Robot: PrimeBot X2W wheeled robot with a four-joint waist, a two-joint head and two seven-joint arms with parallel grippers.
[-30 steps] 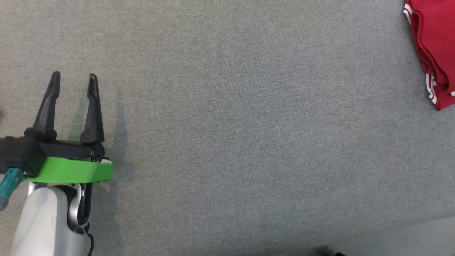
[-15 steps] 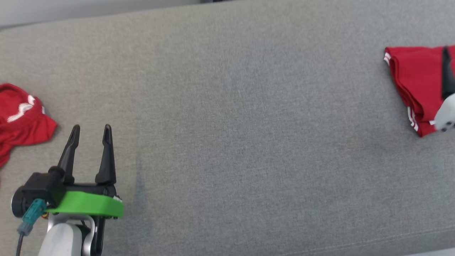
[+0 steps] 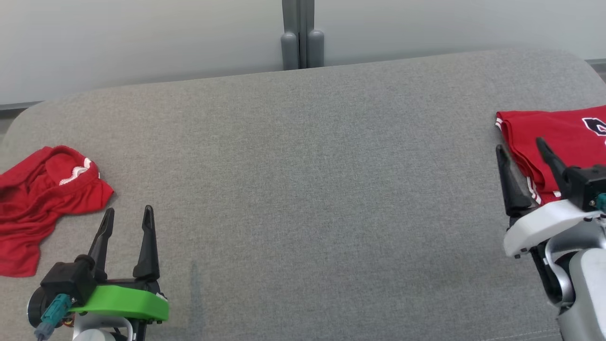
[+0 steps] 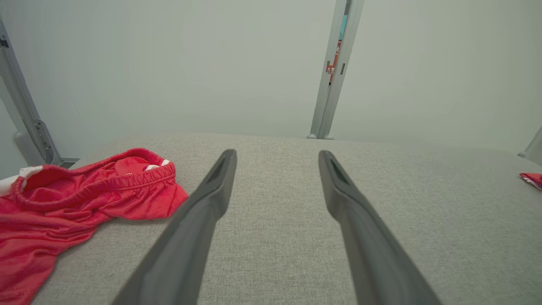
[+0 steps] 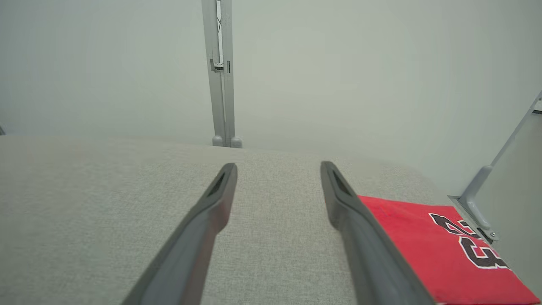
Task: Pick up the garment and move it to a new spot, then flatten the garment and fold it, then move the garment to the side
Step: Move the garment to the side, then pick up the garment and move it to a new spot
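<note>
Both pincers stand wide open and empty. The left pincer (image 3: 129, 210) is just beside the crumpled red garment (image 3: 42, 203) at the left end of the desk (image 3: 303, 189). The right pincer (image 3: 519, 144) is over the near edge of a folded red jersey (image 3: 554, 128) at the right end. A careless sweep there could snag that edge and undo the fold. A shallow pinch on the crumpled heap (loose, slippery-looking mesh) may lift one layer only. The jersey's black numerals (image 5: 465, 241) seem to read "23".

a lab-style test booth, by the look of it; a wide grey fabric-covered worktop (image 3: 303, 199) is boxed in by plain pale panels (image 3: 142, 42); a grey metal post (image 3: 299, 33) and an angled brace (image 5: 482, 190) frame them
</note>
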